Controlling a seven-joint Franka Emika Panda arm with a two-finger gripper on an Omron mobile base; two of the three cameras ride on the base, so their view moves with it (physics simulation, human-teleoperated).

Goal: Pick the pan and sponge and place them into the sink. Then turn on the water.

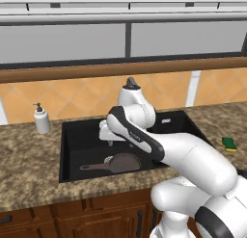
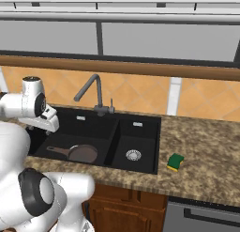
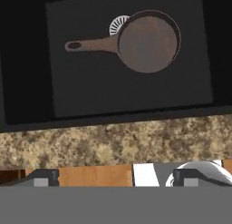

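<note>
Speckled granite counter (image 2: 206, 146) over wooden cabinets (image 1: 72, 215), orange tiled backsplash (image 2: 136, 92), window (image 1: 62, 42) above.

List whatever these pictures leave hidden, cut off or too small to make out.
- Large-basin drain: hand view, partly covered by the round dark brown frying pan.
- Black double-basin sink: left base view, the white arm blocks its right part.
- Fingers: hand view, partly hidden by the grey gripper body.
- Yellow-and-green sponge: right base view, too small for surface detail.
</note>
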